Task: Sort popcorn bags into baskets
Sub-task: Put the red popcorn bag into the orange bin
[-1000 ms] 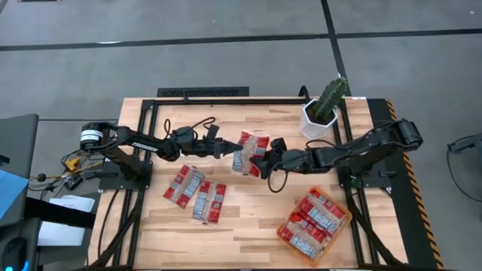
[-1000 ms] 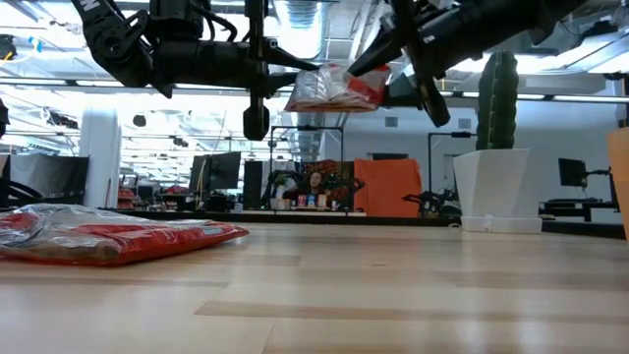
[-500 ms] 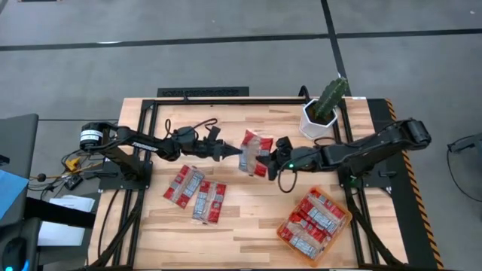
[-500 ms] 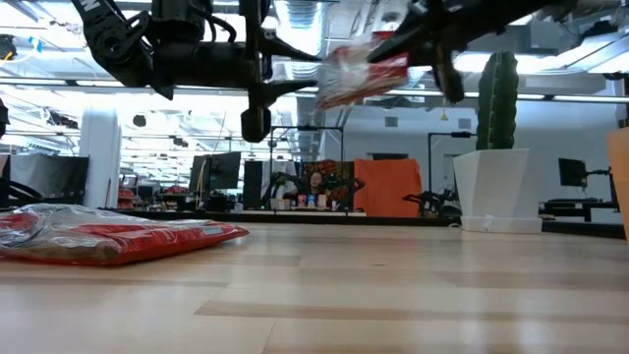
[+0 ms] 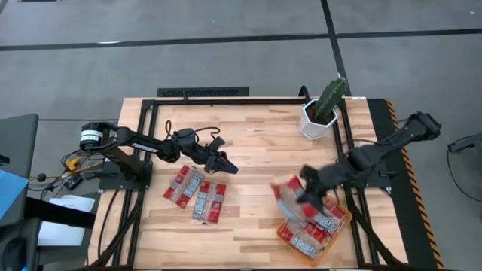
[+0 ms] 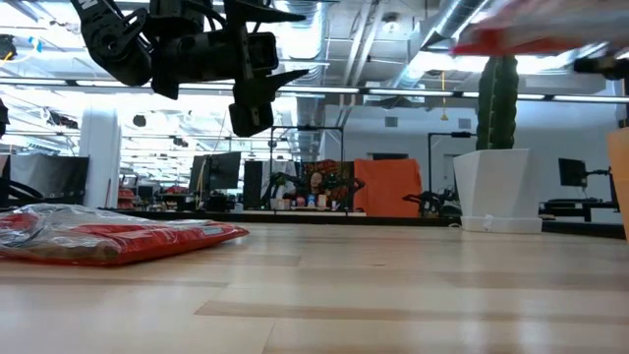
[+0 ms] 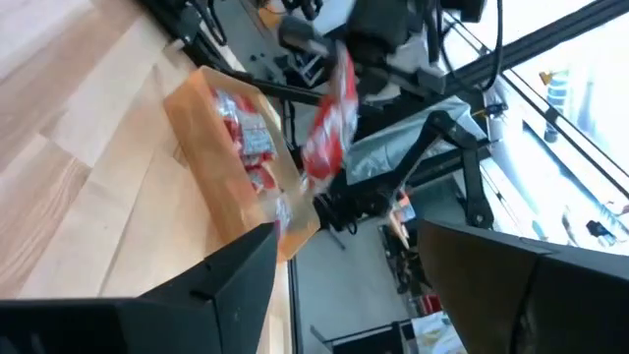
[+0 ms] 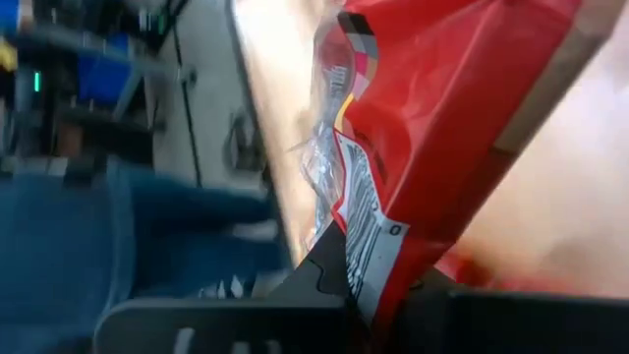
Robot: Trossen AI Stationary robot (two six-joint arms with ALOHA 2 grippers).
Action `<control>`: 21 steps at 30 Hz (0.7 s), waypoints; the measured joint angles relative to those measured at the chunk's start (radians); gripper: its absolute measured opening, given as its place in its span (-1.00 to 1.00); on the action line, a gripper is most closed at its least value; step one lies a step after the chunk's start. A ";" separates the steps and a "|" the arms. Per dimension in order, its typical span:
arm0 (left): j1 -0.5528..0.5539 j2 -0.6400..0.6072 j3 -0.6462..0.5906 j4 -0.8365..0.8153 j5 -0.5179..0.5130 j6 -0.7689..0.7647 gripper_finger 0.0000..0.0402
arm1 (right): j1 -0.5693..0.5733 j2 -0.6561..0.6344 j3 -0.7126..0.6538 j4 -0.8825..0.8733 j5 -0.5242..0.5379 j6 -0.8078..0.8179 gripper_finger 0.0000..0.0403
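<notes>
One bag (image 5: 287, 189) is gripped by the right gripper (image 5: 300, 193) beside the basket (image 5: 340, 227); the left gripper (image 5: 226, 164) is held open mid-table.

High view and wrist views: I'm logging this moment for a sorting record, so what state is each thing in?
Left gripper: jaws open, empty, above the table's middle.
Right gripper: jaws shut on a red foil popcorn bag, beside the basket.
Shallow bright-orange plastic basket: partly filled with red packets.
Two red foil bags: lying flat on the wooden table.
Cactus in white pot: upright.
</notes>
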 joint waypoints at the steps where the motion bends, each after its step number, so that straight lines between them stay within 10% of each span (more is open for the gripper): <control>1: 0.000 0.000 0.000 -0.004 -0.001 0.000 0.17 | 0.048 0.007 0.000 0.002 0.000 0.033 -0.89; 8: -0.001 0.000 0.000 -0.052 -0.020 0.030 0.17 | 0.266 0.093 0.000 0.017 0.002 0.215 -0.87; 21: 0.000 0.000 0.000 -0.065 -0.055 0.042 0.16 | 0.298 0.304 0.000 0.173 -0.102 0.247 -0.86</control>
